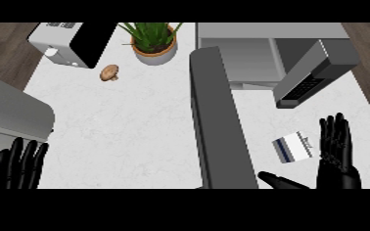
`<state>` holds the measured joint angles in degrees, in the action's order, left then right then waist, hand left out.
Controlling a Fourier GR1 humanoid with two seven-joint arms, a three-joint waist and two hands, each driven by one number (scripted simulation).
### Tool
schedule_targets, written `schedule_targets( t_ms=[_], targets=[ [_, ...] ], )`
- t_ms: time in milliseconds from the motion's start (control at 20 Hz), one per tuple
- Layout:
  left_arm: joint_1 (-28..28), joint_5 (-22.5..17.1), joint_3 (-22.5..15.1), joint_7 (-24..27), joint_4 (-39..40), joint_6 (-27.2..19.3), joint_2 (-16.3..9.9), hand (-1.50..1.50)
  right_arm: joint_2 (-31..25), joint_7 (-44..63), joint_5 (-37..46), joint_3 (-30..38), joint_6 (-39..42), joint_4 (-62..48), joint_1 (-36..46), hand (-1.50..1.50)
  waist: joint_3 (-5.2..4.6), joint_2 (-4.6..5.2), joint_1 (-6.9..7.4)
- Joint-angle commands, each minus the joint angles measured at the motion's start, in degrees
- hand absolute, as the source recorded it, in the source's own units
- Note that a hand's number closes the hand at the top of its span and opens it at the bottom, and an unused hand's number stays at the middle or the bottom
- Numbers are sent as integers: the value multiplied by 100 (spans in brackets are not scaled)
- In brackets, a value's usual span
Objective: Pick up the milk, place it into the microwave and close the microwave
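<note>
lying flat on the bench: milk [295,148], a small white carton with a dark stripe, sat on the white bench [123,127] at the lower right, between the microwave's open door and the right hand.
right hand: right hand [338,156] stood just right of the milk, fingers straight and pointing up the view, thumb [282,181] spread out low to the left, below the carton; hand released, grasping nothing. whether a fingertip touched the carton's edge could not be told.
left hand: left hand [22,164] showed at the lower left edge, fingers straight and up, released, resting, well apart from the milk.
microwave: microwave [245,54] sat at the top right with its cavity open and grey inside; a control panel with dark buttons [307,85] angled down at its right side.
microwave door: door [217,122] was swung open, running as a long dark grey slab from the microwave down to the view's lower edge, left of the milk.
other items: potted plant [153,41] stood at top centre, just left of the microwave; a mushroom [109,72] lay on the bench down-left of the pot; a toaster [72,41] sat at the top left; a grey rounded object [22,112], cut off by the left edge, was not identifiable.
</note>
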<state>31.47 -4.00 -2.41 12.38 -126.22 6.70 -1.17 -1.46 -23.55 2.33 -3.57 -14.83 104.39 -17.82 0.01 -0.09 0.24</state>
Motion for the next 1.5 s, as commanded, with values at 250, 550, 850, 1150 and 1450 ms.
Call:
schedule_targets(
  t_ms=[250,550,850,1150,1450],
  targets=[
    [29,-163,97,-75,-159,22,-2,-150,-251,-982,-253,980,61,-1681,570,-150,2,9,5],
    [512,192,-300,260,-189,30,115,-150,-267,-1294,-289,1075,218,-1954,260,-150,0,1,5],
    [689,279,-600,362,-269,-130,117,-150,-661,-1668,-541,1470,789,-3047,650,-150,1,3,15],
    [657,-201,92,430,-187,220,-72,-150,-743,-1996,-431,1606,834,-4137,1227,-150,1,5,19],
    [547,156,-237,504,17,65,114,-150,-909,-2200,-355,1811,724,-4958,1811,-150,1,7,22]
  ],
)
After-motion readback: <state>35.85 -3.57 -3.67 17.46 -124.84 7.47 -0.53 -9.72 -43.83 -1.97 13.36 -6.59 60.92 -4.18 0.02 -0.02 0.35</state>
